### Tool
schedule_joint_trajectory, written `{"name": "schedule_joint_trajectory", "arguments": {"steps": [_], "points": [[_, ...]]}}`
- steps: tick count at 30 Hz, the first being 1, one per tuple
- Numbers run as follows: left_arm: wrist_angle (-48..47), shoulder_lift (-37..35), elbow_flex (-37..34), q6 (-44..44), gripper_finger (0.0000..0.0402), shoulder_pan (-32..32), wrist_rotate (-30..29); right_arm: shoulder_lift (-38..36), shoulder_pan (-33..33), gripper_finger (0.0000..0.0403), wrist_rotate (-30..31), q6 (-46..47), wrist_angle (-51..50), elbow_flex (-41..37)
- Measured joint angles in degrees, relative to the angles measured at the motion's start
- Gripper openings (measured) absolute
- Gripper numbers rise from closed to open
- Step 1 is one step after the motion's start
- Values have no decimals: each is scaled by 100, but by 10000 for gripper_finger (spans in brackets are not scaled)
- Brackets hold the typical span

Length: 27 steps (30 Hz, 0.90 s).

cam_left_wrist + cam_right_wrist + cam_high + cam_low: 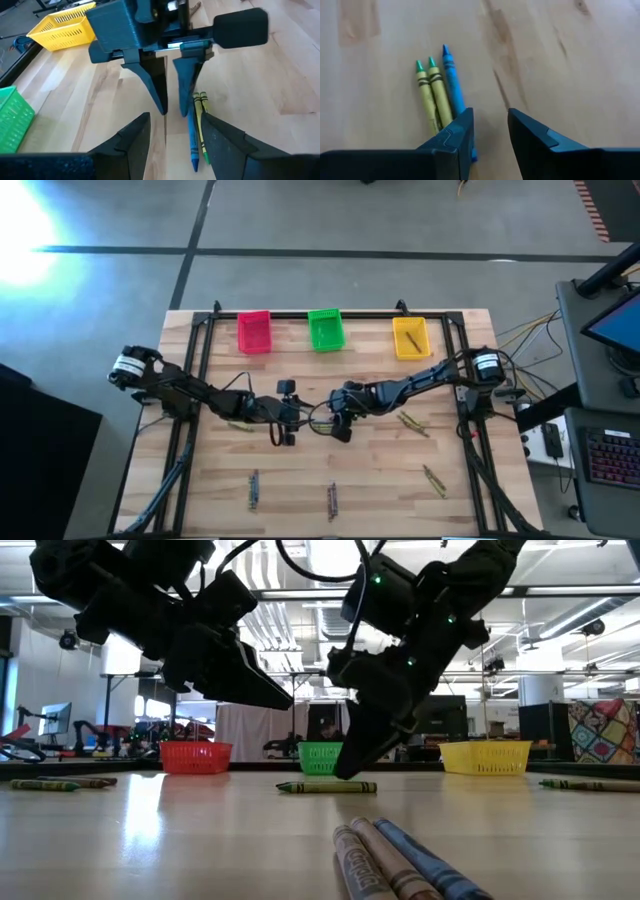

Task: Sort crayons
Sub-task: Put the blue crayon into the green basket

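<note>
On the nearest crayon, the wrapper writing "Crayola" is legible.

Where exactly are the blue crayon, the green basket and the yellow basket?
blue crayon (451, 82): right wrist view, on its paper-wrapped middle.
green basket (325, 330): high view, on its floor, near the middle.
yellow basket (397, 338): high view, on its left wall.
</note>
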Motion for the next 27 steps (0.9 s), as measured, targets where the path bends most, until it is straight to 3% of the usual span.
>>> {"name": "schedule_joint_trajectory", "arguments": {"steps": [10, 21, 27], "points": [[-24, 0, 0, -47, 159, 9, 2, 73, 13, 106, -437, 36, 114, -87], [-31, 0, 0, -104, 159, 9, 15, 181, 11, 103, -430, -115, 17, -98], [-43, 0, 0, -236, 159, 9, -10, 340, -20, 63, -433, -228, -136, -86]]}}
